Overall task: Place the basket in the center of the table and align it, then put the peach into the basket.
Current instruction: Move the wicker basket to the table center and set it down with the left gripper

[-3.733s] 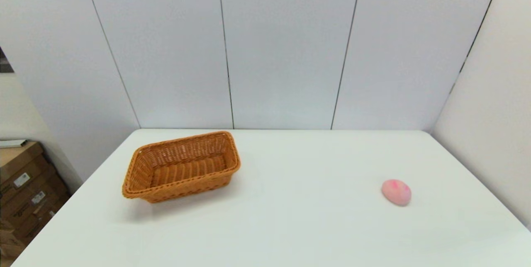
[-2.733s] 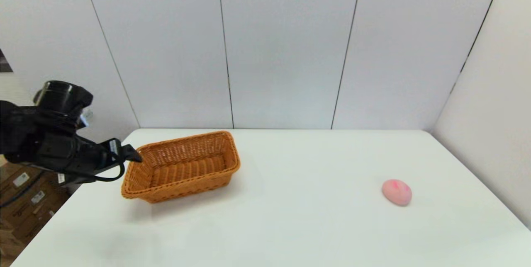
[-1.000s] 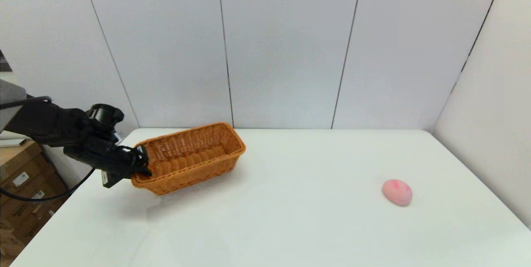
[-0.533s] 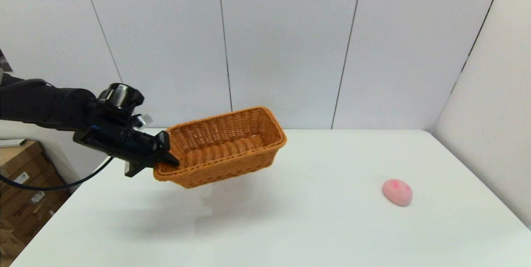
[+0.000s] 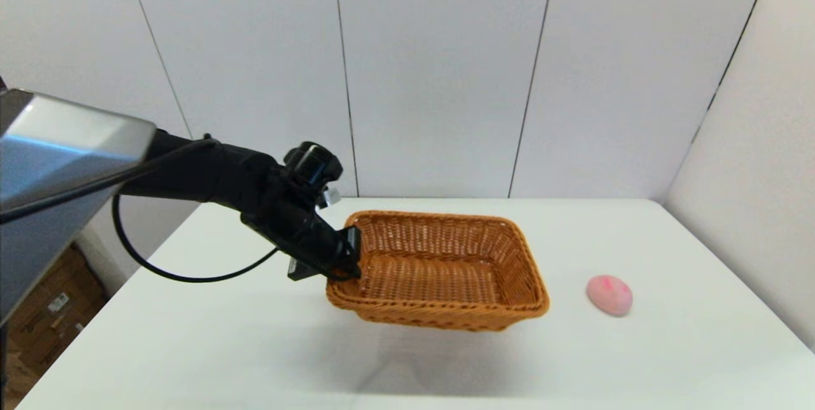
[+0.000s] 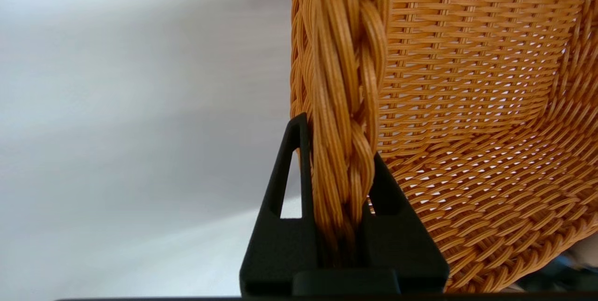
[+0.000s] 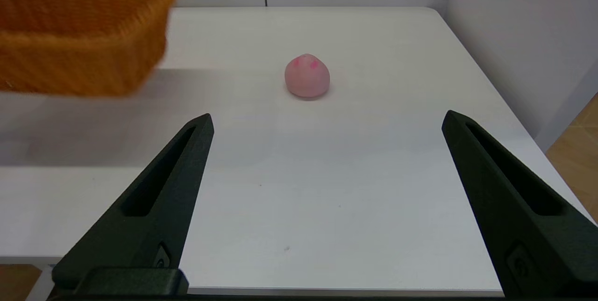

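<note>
Head view: the left gripper (image 5: 347, 261) holds the basket (image 5: 439, 273) by the braided rim of its left short end, and the basket hangs clear of the table (image 5: 210, 340), with its shadow thrown on the white surface beneath it. The carried basket sits roughly over the middle of the tabletop, its long sides running nearly across the table, the free end dipping a little lower than the held end, probably because the only support is at one end. The left wrist view confirms the grip: the two black fingers (image 6: 285, 189) are pressed onto the rim braid from either side, one on the outer face and one inside the basket, pinching the wicker between them. An edge grip like this seems chosen because the basket is far too wide to span. The peach (image 5: 609, 295) lies on the table to the right of the basket, near it but apart, untouched. The right gripper (image 7: 327, 123) is out of the head view; its own camera shows its fingers spread wide, low over the near edge of the table, aimed at the peach ahead. Judgement: the basket is in transit, not yet set down or squared up; the peach step is not yet begun.
</note>
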